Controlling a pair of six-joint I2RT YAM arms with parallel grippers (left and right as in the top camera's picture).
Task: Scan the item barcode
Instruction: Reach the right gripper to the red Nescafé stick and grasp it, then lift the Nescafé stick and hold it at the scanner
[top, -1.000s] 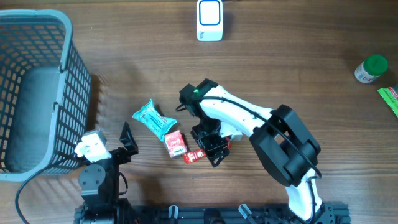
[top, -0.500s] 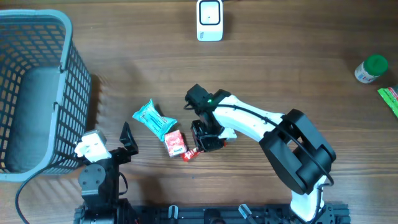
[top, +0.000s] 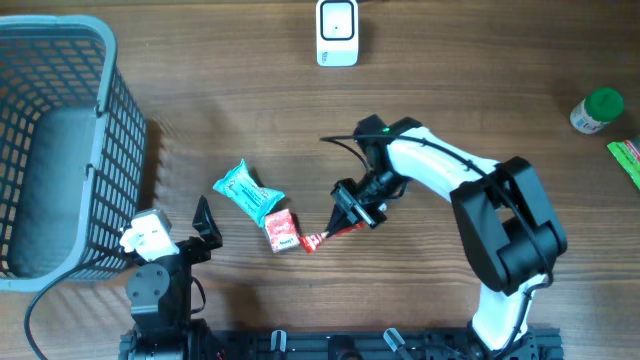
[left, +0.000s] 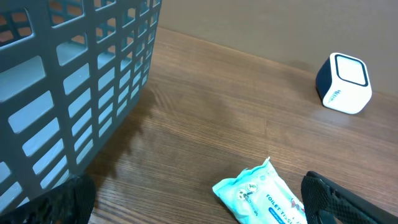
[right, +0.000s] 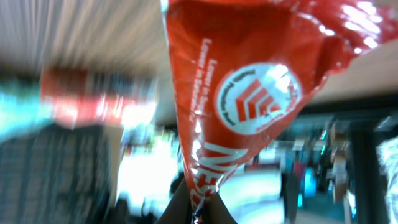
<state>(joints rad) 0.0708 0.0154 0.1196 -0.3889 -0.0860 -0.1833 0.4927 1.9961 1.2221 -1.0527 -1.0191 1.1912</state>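
Grey basket (top: 125, 170) at left, teal wipes pack (top: 245, 190) beside small red box (top: 281, 231), green-capped bottle (top: 597, 110) far right.

Right tool (top: 343, 222) clamped, left tool (left: 196, 186) agape

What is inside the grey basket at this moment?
From overhead the grey basket shows only its bare floor; no item is visible in it. Its left edge runs out of frame, and the slanted mesh walls cover the floor's margins, so those strips cannot be checked.
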